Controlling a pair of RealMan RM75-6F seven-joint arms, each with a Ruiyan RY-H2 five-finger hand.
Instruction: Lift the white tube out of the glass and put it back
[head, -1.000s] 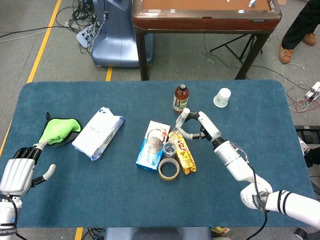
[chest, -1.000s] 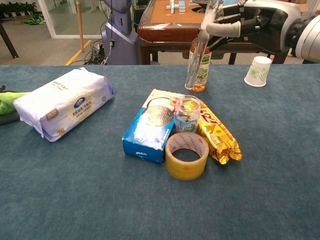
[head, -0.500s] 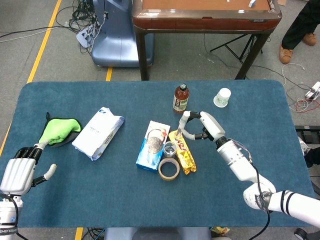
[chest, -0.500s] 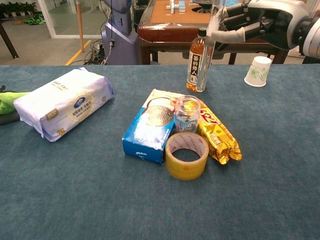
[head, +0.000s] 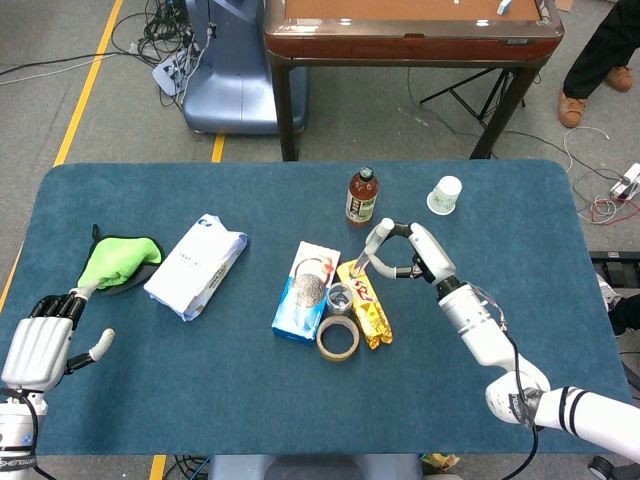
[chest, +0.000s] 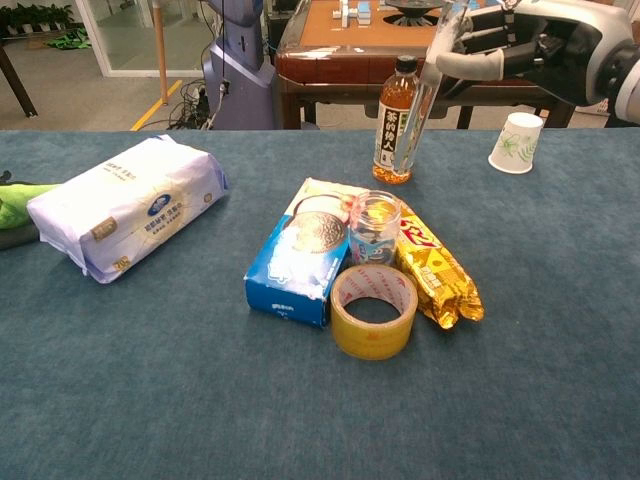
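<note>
White tube (chest: 428, 85) hangs below your right hand's (head: 408, 252) fingers (chest: 470, 65), pinched near its top; it has drifted right, away from the glass (chest: 374, 228). Bring it back over. Left hand (head: 38, 345) rests spread, empty.

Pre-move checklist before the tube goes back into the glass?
1. Right hand grips white tube: ok.
2. Tube out of the glass and lifted: ok.
3. Glass upright, mouth unobstructed: ok.
4. Tube tip over the glass mouth: not ok, it hangs behind and to the right, near the tea bottle.
5. Left hand away from the glass: ok.
6. Tube vertical: not ok, tilted.
</note>
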